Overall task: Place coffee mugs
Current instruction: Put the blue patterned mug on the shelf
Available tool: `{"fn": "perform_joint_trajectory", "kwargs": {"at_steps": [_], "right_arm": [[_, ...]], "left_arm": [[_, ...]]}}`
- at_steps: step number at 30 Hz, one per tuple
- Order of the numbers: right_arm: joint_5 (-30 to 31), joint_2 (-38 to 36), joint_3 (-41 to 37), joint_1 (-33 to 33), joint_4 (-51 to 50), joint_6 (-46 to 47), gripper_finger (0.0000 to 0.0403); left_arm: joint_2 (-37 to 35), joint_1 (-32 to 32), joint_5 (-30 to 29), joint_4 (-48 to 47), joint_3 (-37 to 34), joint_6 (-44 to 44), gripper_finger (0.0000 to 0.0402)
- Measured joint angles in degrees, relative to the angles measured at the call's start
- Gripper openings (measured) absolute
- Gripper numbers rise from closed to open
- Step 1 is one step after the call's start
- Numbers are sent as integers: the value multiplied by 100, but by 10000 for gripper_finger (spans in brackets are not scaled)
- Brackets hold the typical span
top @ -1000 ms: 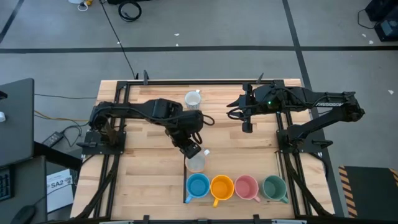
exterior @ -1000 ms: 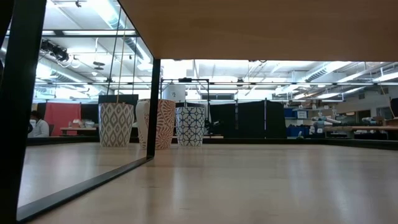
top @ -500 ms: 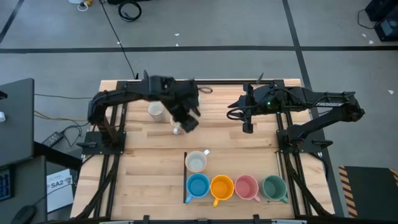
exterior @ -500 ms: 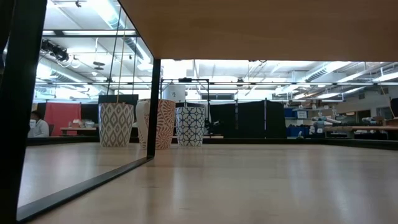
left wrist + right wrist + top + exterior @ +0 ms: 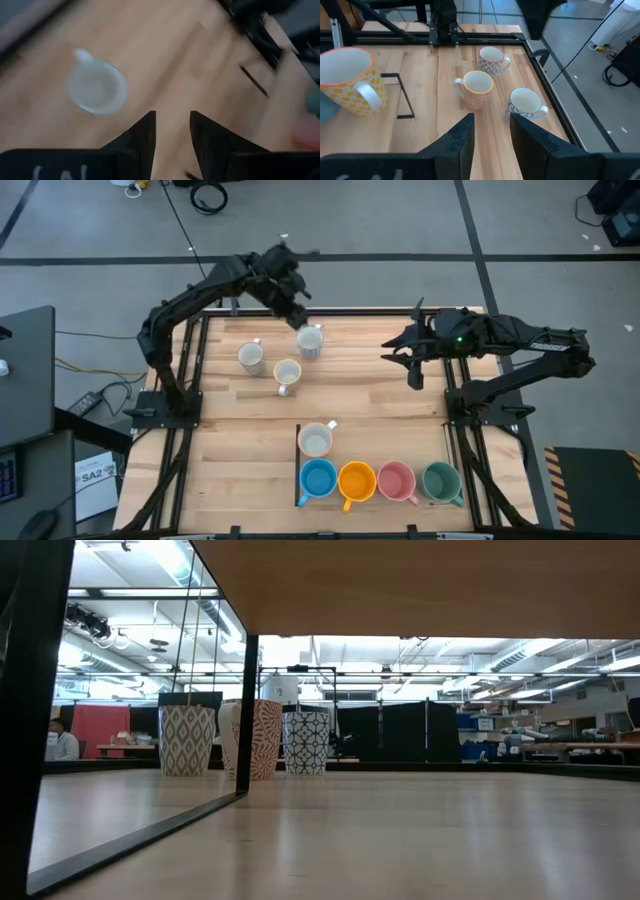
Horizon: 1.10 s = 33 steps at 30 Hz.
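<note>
Seen from above, the left tool (image 5: pixel 300 317) hangs over the far edge of the wooden surface (image 5: pixel 220 440), fingers slightly spread and empty, just beside a white mug (image 5: pixel 311 340). Two more white mugs (image 5: pixel 252 357) stand nearby. Along the near edge sit a cream mug (image 5: pixel 316 440), then blue (image 5: pixel 318 479), orange (image 5: pixel 356 480), pink (image 5: pixel 396 480) and green (image 5: pixel 441 480) mugs. The right tool (image 5: pixel 415 375) waits at the right side, fingers slightly parted, empty.

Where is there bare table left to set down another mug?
Bare wood lies right of the cream mug, behind the orange, pink and green mugs, and along the near left. It is crowded at the far left, around three loose white mugs.
</note>
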Motion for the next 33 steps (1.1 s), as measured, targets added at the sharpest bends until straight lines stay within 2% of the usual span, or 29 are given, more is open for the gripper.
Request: {"fn": "perform_joint_trajectory", "kwargs": {"at_steps": [4, 13, 22, 33], "right_arm": [[150, -13, 2, 0, -4, 3, 130], [154, 60, 2, -290, -213, 273, 130], [148, 57, 2, -646, -538, 392, 130], [140, 57, 2, -835, -579, 392, 130]], "left_arm": [[68, 419, -296, 118, 0, 366, 126], [794, 904, -348, 118, 2, 789, 126], [1593, 896, -222, 40, -2, 1135, 126], [1801, 753, -167, -82, -2, 1386, 126]]}}
